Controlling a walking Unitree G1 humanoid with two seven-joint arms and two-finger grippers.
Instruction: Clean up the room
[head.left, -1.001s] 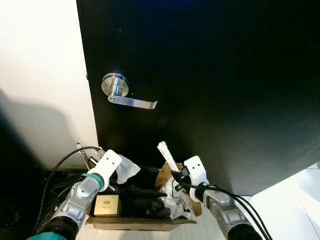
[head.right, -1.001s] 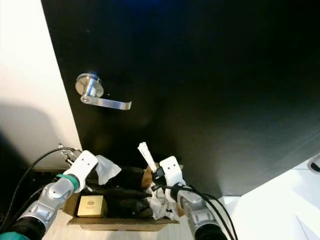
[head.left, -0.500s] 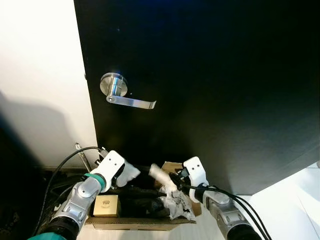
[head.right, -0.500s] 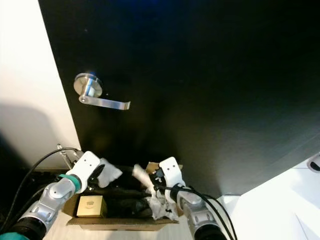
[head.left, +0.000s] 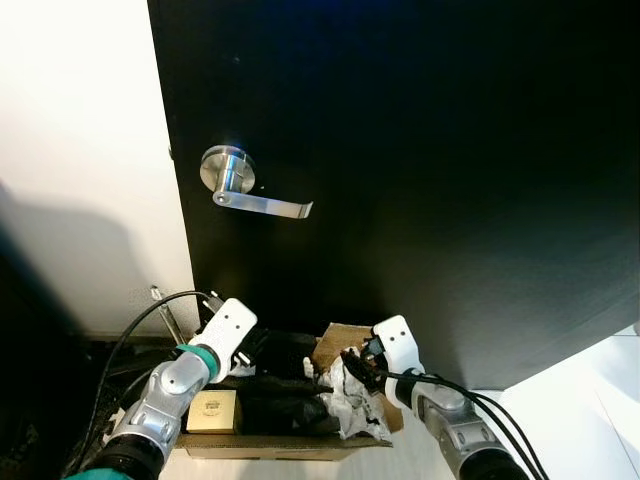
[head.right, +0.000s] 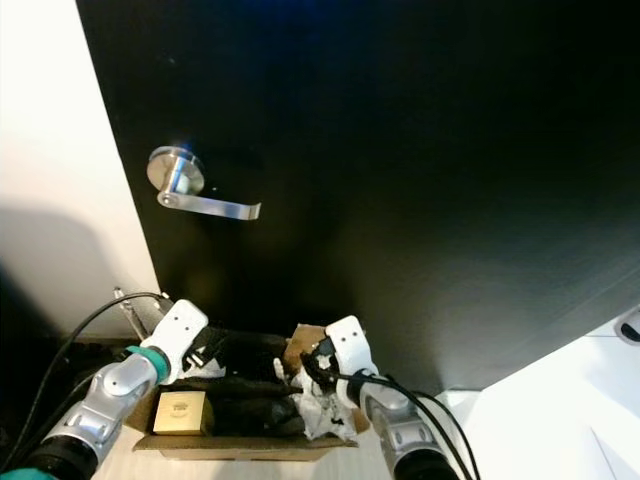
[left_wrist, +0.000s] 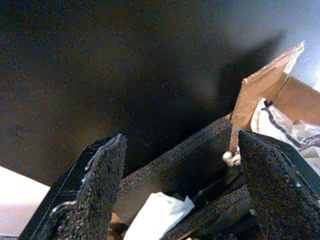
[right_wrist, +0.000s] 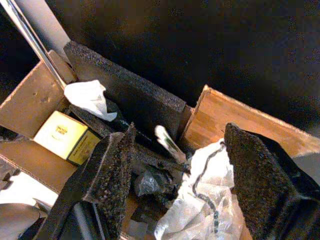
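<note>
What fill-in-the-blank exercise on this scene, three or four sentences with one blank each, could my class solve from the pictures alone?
1. The cardboard box of rubbish stands on the floor against a door coloured ____.
2. The door's silver lever handle sits ____ the box.
3. Both the left hand and the right hand have their fingers ____.
4. The small yellow box lies ____ the cardboard box.

Missing words: black; above; open; inside
</note>
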